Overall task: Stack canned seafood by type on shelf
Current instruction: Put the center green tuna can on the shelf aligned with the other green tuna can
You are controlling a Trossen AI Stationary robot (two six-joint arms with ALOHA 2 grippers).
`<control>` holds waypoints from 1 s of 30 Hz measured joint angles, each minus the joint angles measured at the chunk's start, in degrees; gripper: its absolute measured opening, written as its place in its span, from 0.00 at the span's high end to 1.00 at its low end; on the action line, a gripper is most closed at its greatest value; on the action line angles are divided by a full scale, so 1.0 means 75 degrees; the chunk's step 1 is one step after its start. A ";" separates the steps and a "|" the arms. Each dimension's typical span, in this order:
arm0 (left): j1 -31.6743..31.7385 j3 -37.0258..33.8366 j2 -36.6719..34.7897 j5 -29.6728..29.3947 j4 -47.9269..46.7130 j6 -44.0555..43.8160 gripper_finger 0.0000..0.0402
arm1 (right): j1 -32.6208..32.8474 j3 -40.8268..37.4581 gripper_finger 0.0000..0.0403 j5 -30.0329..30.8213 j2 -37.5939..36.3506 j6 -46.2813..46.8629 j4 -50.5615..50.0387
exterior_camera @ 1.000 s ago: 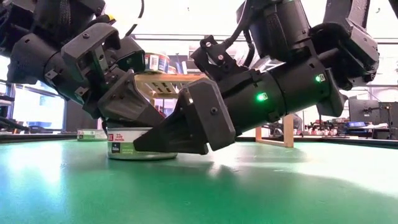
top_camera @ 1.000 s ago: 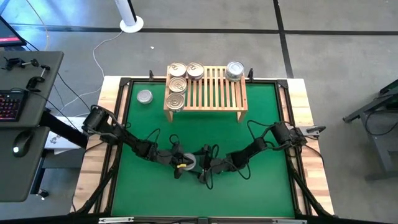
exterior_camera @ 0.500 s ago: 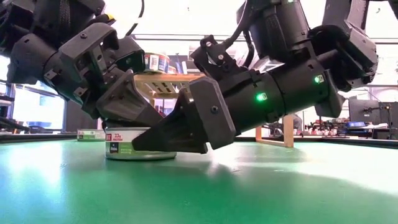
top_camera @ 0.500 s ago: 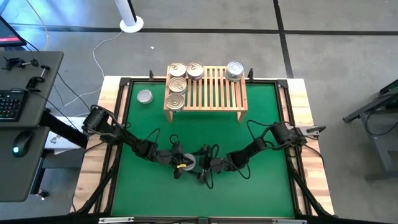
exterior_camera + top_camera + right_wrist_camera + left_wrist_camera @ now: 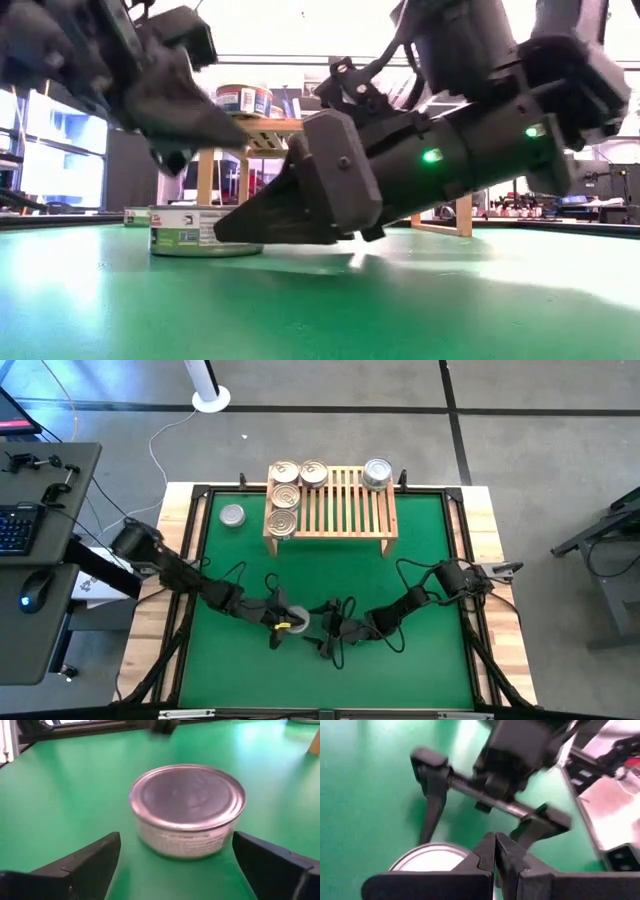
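On the green counter (image 5: 420,550), the silver-topped tin (image 5: 187,807) sits hemmed in: the right claw (image 5: 175,857) straddles its near side with fingers spread wide, and the left claw (image 5: 495,857), fingers pressed together, hangs just over it. Bare mat lies open between the arms and the shelf (image 5: 350,510). The shelf's middle slats are free; tins crowd its left end.

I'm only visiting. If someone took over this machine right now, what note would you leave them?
Left gripper: fingers shut, raised just above the silver tin mid-mat.
Right gripper: fingers open, low, one each side of that tin, not gripping.
Shelf: four gold-topped tins on its left part, one silver-topped tin at its back right corner.
A second loose tin sits on the green mat left of the shelf.
Left to do: shelve both mat tins.
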 joint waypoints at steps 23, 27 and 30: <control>-0.0496 0.0021 -0.0103 -0.1020 -0.3832 -0.3046 1.00 | -0.0272 0.0055 0.13 -0.0623 -0.0466 -0.0064 -0.0839; -0.0371 0.0005 0.0301 -0.1052 -0.3013 -0.2789 1.00 | -0.0416 0.0050 0.13 -0.0987 -0.0463 -0.0067 -0.0837; -0.0317 0.0002 0.0360 -0.1012 -0.2923 -0.2788 1.00 | -0.0515 0.0041 0.12 -0.1314 -0.0463 -0.0132 -0.0839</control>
